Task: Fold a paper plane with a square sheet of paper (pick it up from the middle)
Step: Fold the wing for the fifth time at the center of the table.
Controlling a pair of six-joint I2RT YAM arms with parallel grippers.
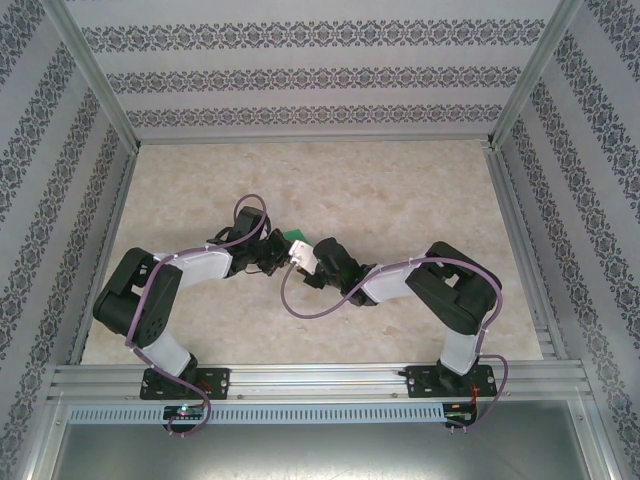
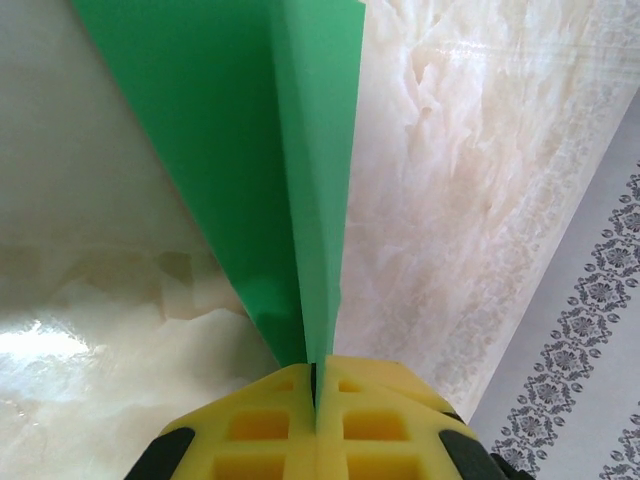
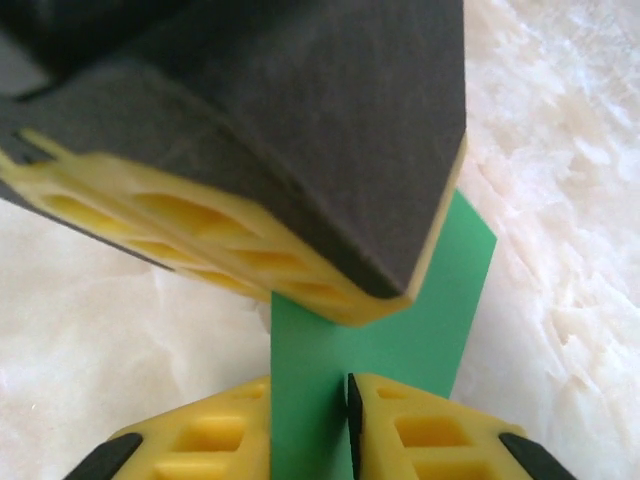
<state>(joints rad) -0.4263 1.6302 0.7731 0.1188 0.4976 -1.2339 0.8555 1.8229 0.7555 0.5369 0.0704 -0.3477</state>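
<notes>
Left gripper [image 2: 315,400] has its yellow fingers [image 2: 380,430] pressed tight together on the narrow end of the green paper [image 2: 230,150], no gap at all. From that pinch the paper fans out wider, and you can see a crisp crease running along it with one layer sitting over another, so it's clearly not a flat square anymore.

Right gripper [image 3: 310,420] is a different story: its fingers stand a bit apart, with a strip of the green paper sitting in the gap facing the camera. Doesn't look like a pinch to me. The left gripper's big finger is right above it, nearly touching, so both are crowded onto the same small piece.

From the top view the two meet around the middle of the marble-look table [image 1: 400,190], just a green corner poking out.

My guess: pickup done, at least one fold in. Can't tell if there's a proper nose or wings, so probably several folds left
</notes>
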